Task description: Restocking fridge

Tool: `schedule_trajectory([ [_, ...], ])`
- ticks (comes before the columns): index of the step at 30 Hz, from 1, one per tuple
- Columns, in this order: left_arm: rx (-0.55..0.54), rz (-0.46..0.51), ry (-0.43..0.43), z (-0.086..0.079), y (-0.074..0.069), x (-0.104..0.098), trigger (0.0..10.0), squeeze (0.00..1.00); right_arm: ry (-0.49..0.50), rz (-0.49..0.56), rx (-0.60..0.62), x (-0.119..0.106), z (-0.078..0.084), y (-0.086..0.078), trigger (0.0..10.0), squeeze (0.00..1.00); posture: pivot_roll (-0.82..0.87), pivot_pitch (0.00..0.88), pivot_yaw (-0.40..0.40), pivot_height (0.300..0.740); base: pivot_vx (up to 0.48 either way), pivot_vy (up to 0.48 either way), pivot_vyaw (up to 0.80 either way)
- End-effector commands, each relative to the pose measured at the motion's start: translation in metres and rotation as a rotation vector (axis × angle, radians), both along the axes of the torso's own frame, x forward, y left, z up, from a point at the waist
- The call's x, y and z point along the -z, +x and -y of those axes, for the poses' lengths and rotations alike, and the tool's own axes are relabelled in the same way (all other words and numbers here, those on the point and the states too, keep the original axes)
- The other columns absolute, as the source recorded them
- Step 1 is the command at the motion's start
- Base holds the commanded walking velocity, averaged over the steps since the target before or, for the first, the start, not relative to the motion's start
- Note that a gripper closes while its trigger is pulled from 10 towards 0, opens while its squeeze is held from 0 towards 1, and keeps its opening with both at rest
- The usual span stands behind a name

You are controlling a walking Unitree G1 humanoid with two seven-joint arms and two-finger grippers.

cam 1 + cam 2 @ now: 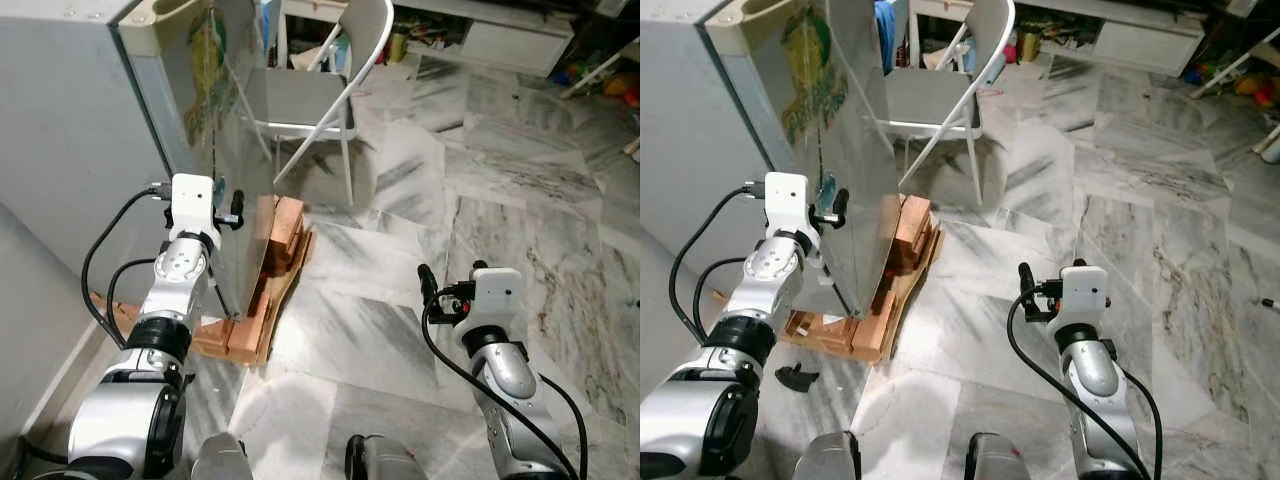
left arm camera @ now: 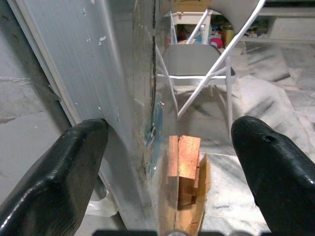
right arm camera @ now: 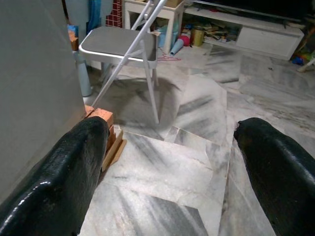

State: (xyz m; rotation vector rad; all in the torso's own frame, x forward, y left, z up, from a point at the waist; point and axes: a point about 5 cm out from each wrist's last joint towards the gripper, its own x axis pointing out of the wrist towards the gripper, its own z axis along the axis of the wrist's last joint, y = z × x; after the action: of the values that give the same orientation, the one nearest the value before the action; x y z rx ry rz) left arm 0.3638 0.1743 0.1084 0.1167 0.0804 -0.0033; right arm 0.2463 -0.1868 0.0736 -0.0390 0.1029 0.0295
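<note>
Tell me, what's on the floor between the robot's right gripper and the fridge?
Mostly bare marble floor, with wooden blocks at the fridge's base, between the right gripper and the fridge, seen from the left eye view.

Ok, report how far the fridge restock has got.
Early stage. Done: the robot stands at the fridge, which sits on wooden blocks. In hand: the left gripper is open, straddling the edge of the fridge door, apparently to work the door. The right gripper is open and empty over the marble floor. Left: the actual stocking; no groceries visible.

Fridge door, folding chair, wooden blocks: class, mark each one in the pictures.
Fridge door (image 1: 855,190), right eye view, on its shiny front face.
Folding chair (image 1: 300,95), left eye view, on its grey seat.
Wooden blocks (image 1: 285,225), left eye view, on the top block.
</note>
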Motion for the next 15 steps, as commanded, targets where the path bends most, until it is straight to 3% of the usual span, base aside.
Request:
schedule_trajectory([
  [1,-0.021,0.039,0.024,-0.005,0.004,-0.01,10.0,0.0,0.005,0.005,-0.005,-0.003,0.0,-0.001,10.0,0.0,-0.02,0.124,-0.037,0.74,0.0,0.0,0.0],
  [7,-0.118,0.019,0.092,-0.022,0.003,-0.007,10.0,0.0,0.011,-0.004,-0.029,-0.002,-0.002,-0.001,10.0,0.0,-0.01,0.126,-0.041,0.74,0.0,0.0,0.0],
  [15,-0.11,0.033,0.082,-0.026,0.001,-0.007,10.0,0.0,-0.006,-0.042,-0.063,0.004,0.002,-0.015,10.0,0.0,-0.02,0.13,-0.041,0.74,0.0,0.0,0.0],
])
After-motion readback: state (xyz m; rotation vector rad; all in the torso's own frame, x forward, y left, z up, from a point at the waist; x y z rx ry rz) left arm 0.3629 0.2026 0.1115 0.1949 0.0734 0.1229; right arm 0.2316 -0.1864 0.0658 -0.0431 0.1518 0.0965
